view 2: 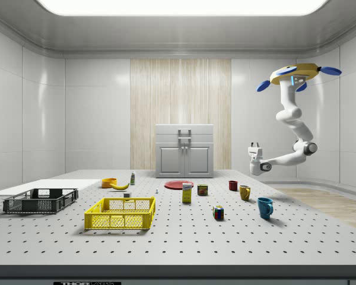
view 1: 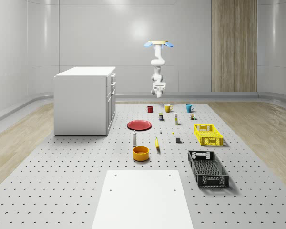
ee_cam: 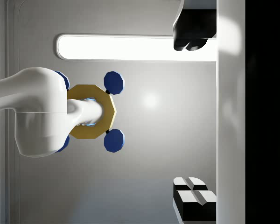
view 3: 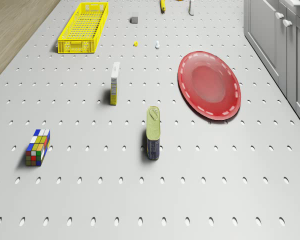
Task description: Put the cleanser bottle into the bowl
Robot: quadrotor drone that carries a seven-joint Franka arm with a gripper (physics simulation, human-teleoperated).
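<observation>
Probably best to pinch the light, stiff, slick-looking cleanser bottle (view 1: 135, 138) mid-body, just beyond the bowl (view 1: 140, 153), with drone (view 1: 158, 43) hovering over far mugs (view 1: 168, 108), gripper (view 2: 255, 145) wide open, empty.

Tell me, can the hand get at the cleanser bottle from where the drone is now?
Probably not yet. The drone hovers high beyond the mugs, its hand pointing upward, open. The cleanser bottle stands unobstructed by the bowl, far off.

my arm (view 2: 291, 116) shows as smooth glossy white plastic, and my drone body (ee_cam: 91, 112) as matt yellow. below me the table (view 3: 215, 200) is matt grey metal, perforated. the red plate (view 3: 208, 85) shines; the yellow crate (view 3: 83, 27) looks like moulded plastic lattice. the wall panel (view 1: 233, 45) is wood-grained.
</observation>
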